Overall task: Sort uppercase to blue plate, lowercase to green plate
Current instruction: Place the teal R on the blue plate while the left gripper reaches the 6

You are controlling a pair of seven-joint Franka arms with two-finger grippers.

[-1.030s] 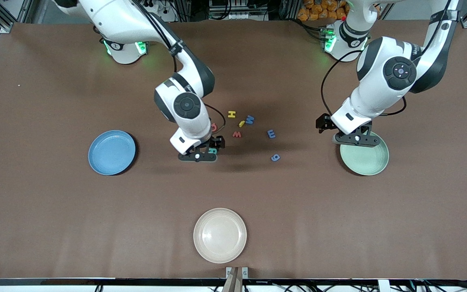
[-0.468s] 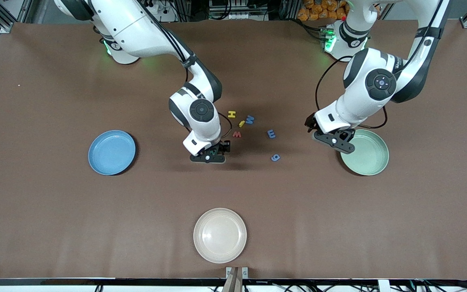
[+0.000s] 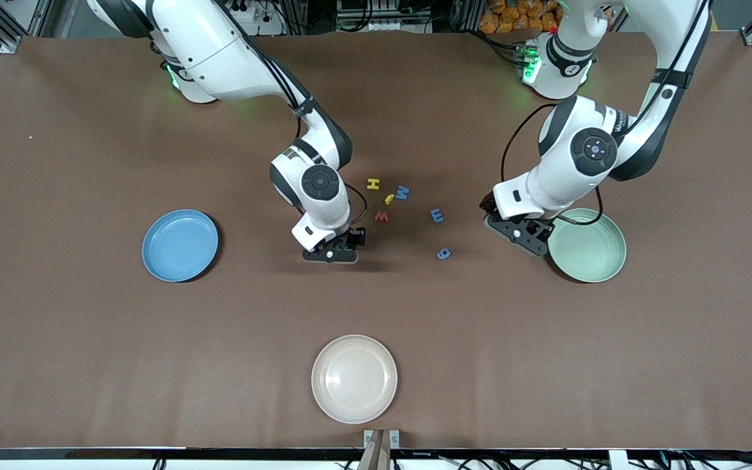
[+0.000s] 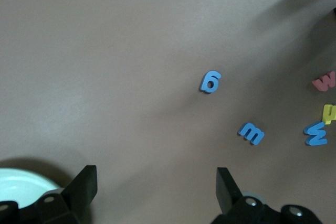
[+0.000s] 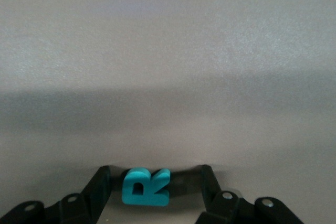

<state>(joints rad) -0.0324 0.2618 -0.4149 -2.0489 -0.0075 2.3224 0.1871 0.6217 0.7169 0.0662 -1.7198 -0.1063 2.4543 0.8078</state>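
Plain brown counter [image 3: 89, 339], no pattern. Sky-blue plate [image 3: 180, 245], pale mint-green plate [image 3: 588, 247], cream-white plate [image 3: 354, 378], all plain. Teal R [image 5: 145, 187] between black fingers [image 5: 97, 190]. Yellow H [image 3: 373, 184], tiny yellow letter [image 3: 389, 198], blue W [image 3: 402, 192], red w [image 3: 382, 216], blue E-like letter [image 3: 437, 215], blue g [image 3: 443, 254]. White arms with black joints, black grippers on both: right gripper [image 3: 330, 254], left gripper [image 3: 519, 236]. Green glow at both bases.
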